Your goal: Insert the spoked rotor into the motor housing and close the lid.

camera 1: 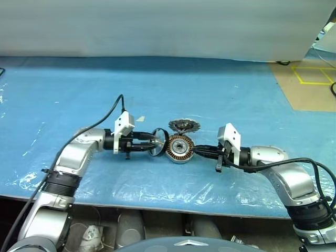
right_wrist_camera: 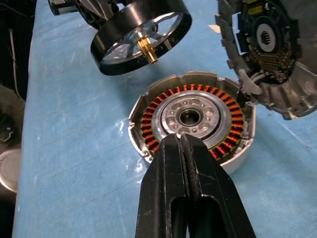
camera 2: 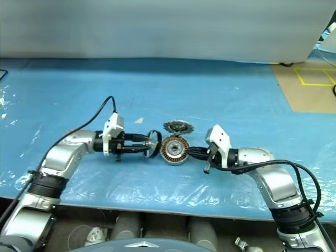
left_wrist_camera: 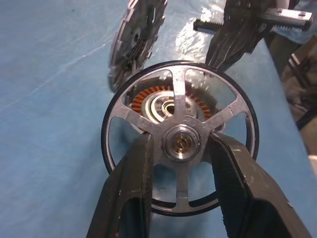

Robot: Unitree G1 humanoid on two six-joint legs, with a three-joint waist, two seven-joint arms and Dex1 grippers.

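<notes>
My left gripper is shut on the hub of the spoked rotor, a black-rimmed wheel with silver spokes and a brass shaft. It holds the rotor on edge, just left of the motor housing and apart from it. The housing rests on the blue table and shows its ring of copper windings. The lid stands tilted at the housing's far side, grey ribbed face showing. From the right, my right gripper is shut, its tips held above the housing's right edge.
A wrinkled clear sheet covers the blue table. The table's front edge runs close below both arms. A brown floor patch with yellow tape lies at the far right. A black cable loops above the left arm.
</notes>
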